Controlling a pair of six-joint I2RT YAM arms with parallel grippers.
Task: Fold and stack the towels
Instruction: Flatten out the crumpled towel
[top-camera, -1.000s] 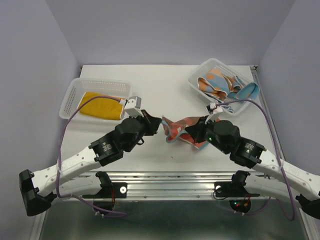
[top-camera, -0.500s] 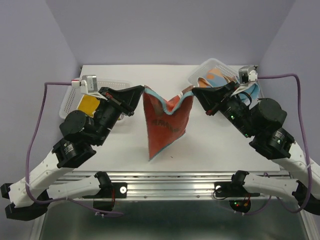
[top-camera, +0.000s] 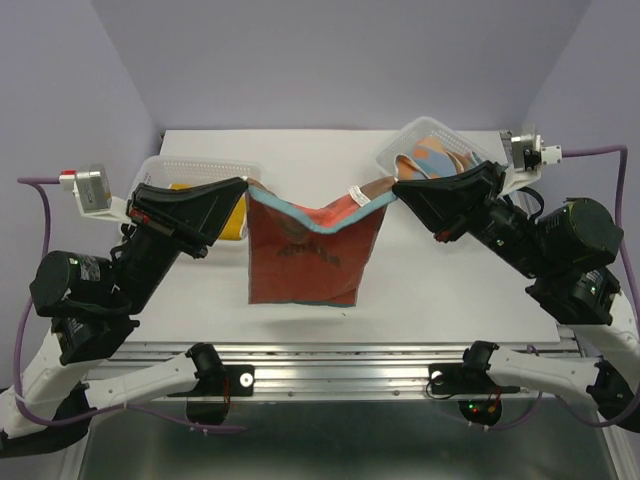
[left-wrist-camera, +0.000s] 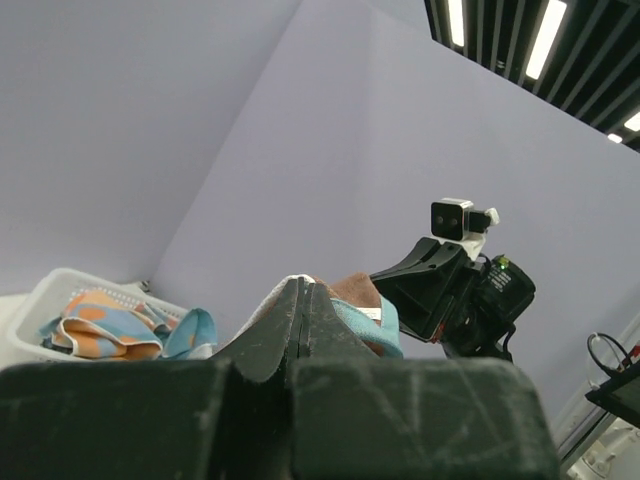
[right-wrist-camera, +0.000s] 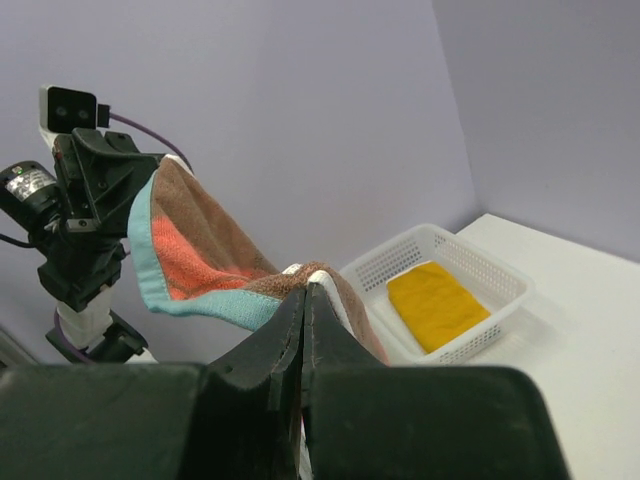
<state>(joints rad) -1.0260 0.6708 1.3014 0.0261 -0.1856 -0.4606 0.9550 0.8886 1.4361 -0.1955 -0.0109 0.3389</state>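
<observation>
- The left hand (top-camera: 244, 185) is raised above the counter (top-camera: 330, 150). Its two fingers are pressed together on one upper corner of the orange-red towel (top-camera: 305, 255).
- The right hand (top-camera: 397, 189) is raised at about the same height. Its fingers are also closed tight, and they pinch the opposite upper corner of the same towel.
- The towel hangs spread out between the two hands, over the middle of the counter, with its face toward the top camera. The upper edge has a teal border and sags a little in the middle. The back side, seen from the right wrist, is brown.
- I cannot tell if the lower edge of the towel touches the counter or hangs just above it.
- A white perforated basket (top-camera: 190, 165) stands at the far left of the counter, behind the left hand. A folded mustard towel (right-wrist-camera: 437, 303) lies flat inside it.
- A second white basket (top-camera: 425, 130) stands at the far right, behind the right hand. It holds crumpled pastel towels (top-camera: 435, 157) with orange and blue patches, and some cloth hangs over its rim.
</observation>
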